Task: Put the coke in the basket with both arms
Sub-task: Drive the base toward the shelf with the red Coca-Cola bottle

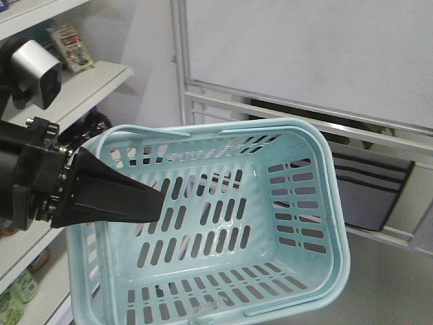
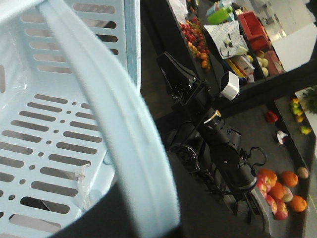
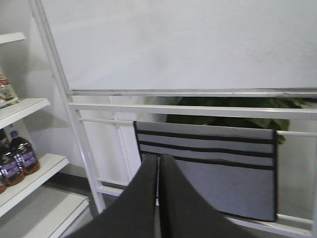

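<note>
Evidently nothing was done: the pale blue slotted plastic basket [image 1: 336, 223] hung empty, the red-labelled cola bottle nowhere in view. The black wedge-shaped right gripper [image 3: 158, 157] was closed on nothing; the left gripper held the basket, though by which part of it couldn't be told.

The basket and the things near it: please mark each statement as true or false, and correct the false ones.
1. The basket has nothing in it. True.
2. The right gripper holds the coke. False: its fingers are pressed together with nothing between them, and no coke shows in any view.
3. The basket stands flat on a shelf. False: it is tilted in the air with its inside turned to the front camera, and rests on none of the shelves.
4. Dark bottles stand on the shelves at the left of the right wrist view. True.
</note>
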Tool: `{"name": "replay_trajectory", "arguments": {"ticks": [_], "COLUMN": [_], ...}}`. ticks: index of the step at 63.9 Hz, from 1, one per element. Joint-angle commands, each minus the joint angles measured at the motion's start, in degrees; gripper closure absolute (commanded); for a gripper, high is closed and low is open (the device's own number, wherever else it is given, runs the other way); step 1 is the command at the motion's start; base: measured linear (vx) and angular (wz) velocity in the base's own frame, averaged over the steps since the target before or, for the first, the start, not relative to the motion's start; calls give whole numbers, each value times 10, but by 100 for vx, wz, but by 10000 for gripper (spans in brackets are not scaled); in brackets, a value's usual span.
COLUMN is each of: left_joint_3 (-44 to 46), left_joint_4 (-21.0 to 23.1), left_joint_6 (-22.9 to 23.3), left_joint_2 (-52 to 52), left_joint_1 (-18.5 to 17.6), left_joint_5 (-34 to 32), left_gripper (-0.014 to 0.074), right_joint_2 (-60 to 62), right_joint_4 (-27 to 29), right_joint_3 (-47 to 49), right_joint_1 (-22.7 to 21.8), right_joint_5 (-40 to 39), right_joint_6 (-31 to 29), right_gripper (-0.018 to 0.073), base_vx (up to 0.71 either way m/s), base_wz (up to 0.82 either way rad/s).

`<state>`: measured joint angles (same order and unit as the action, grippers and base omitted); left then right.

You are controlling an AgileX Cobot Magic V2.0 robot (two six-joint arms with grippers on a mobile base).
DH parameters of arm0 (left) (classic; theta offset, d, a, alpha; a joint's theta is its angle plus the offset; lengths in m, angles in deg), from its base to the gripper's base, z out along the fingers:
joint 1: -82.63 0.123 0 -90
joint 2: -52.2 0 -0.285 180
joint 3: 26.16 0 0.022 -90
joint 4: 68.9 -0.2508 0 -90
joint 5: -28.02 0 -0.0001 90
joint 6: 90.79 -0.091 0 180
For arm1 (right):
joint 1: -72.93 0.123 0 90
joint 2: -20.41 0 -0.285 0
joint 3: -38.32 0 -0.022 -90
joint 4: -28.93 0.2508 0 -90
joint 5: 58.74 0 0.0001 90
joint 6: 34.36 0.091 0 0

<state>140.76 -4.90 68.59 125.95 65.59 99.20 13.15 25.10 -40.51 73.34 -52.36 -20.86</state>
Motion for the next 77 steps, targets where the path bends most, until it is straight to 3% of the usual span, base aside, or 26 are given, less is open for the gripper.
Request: {"name": "replay_trajectory", "arguments": {"ticks": [1,77], "left_joint_3": [15,15], "left_joint_4": [57,57], "left_joint_6": [-1,-1], "left_joint_2": [-14,-14], "left_joint_1": [-3,-3], "left_joint_5": [2,2], "left_gripper": [604,604], "right_joint_2": [10,10], "right_joint_4": [-3,-3], "right_joint_3": [-9,-9], "right_joint_1": [-2,-2], "right_joint_5": [-44,-44], "right_joint_6": [-1,-1], "right_gripper": [564,564], "base_vx": [16,10], "base_wz": [64,55]}}
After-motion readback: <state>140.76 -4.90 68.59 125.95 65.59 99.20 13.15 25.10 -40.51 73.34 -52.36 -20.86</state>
